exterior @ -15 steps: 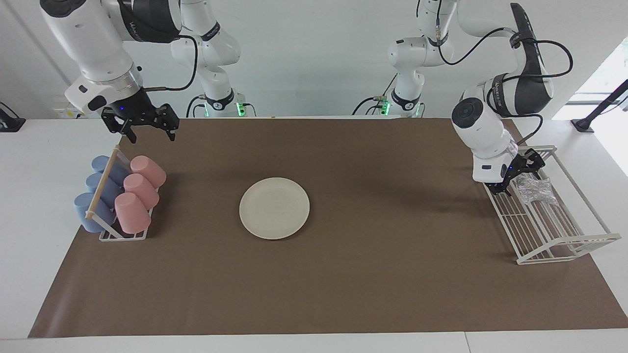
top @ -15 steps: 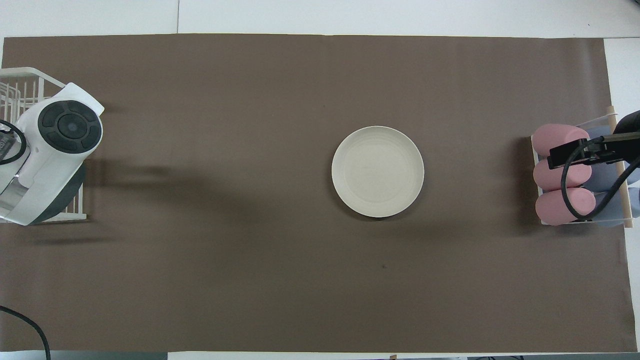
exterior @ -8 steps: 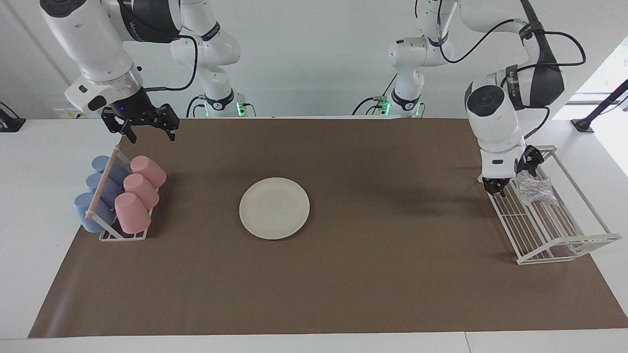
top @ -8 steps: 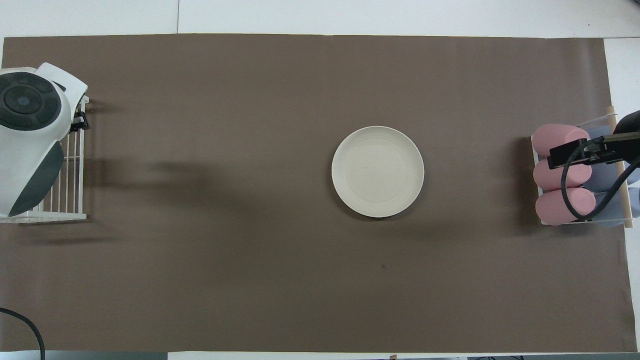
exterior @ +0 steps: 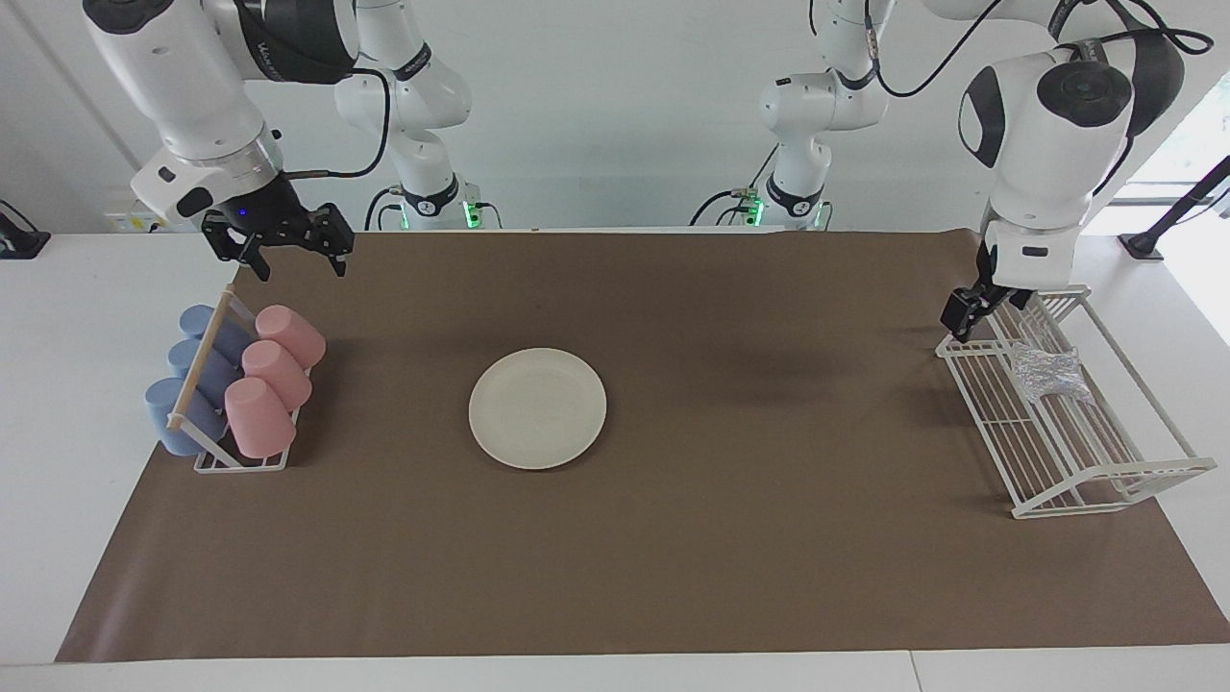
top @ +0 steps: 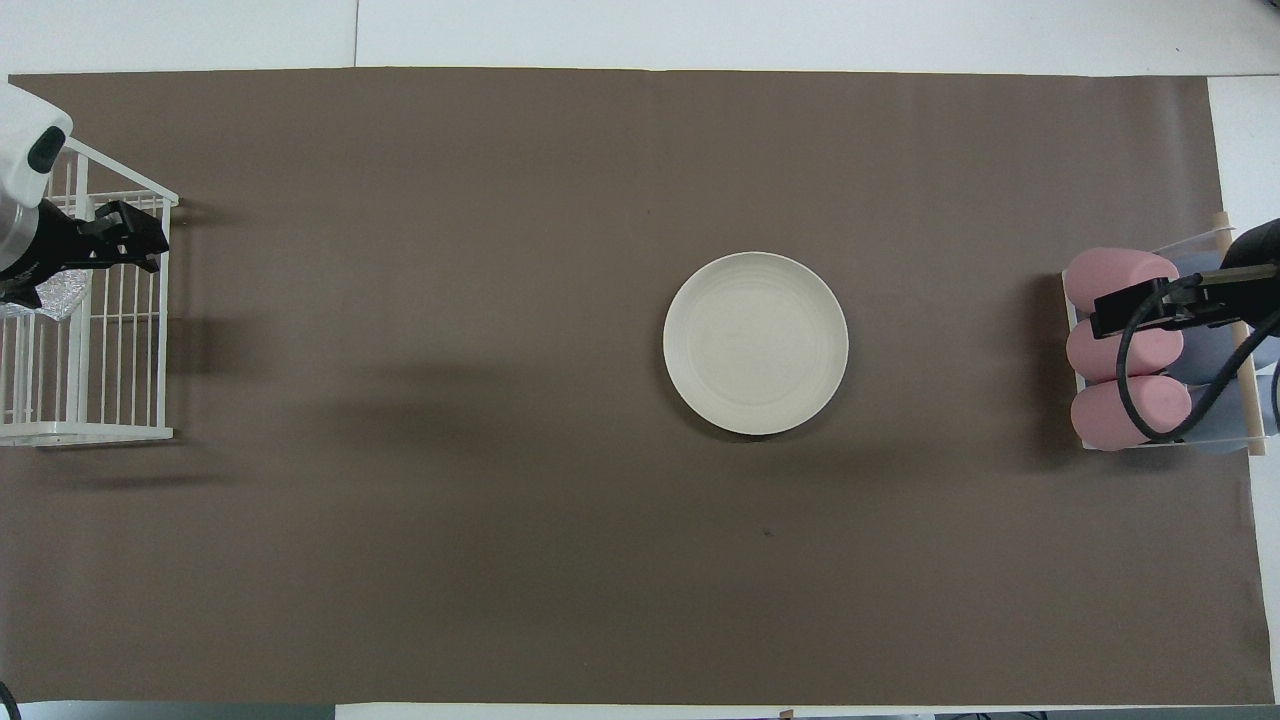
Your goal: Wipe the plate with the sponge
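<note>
Both grippers spread and empty, above the racks at the mat's two ends.

Left gripper (exterior: 988, 308) hangs over the wire rack (exterior: 1143, 473) holding the sponge (exterior: 1047, 373); right gripper (exterior: 288, 248) waits over the cup rack (exterior: 240, 463); the plate (exterior: 537, 407) lies mid-mat (exterior: 673, 577).

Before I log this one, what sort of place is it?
Most likely a robot lab staged as a dishwashing station: two arms mounted at a white table under a brown mat, with a plate, a rack of pink and blue cups, and a white wire rack holding a sponge.
</note>
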You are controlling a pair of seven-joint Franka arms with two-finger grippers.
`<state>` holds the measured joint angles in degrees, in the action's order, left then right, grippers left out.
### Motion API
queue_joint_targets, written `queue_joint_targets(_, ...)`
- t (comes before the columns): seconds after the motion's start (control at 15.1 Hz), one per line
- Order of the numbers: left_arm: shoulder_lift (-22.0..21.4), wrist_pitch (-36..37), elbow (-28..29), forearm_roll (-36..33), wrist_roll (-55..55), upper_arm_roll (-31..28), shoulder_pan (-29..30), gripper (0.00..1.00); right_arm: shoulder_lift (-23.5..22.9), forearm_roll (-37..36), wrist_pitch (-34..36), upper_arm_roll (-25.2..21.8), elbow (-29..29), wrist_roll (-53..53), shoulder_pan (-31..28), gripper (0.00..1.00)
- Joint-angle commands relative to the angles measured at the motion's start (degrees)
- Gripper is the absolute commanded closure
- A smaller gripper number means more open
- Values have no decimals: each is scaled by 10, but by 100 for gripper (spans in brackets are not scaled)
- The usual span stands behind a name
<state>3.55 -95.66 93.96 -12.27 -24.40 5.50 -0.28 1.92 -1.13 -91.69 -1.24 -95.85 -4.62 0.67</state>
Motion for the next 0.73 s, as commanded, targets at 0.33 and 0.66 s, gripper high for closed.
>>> queue_joint_targets(0.33,-31,174,-70,128,118,-2,-3,0,6,-2,11,9,1,1,1,0)
queue_joint_targets(0.66,-59,159,-74,144,137,-25,-41,0,5,-1,10,9,2,1,1,0)
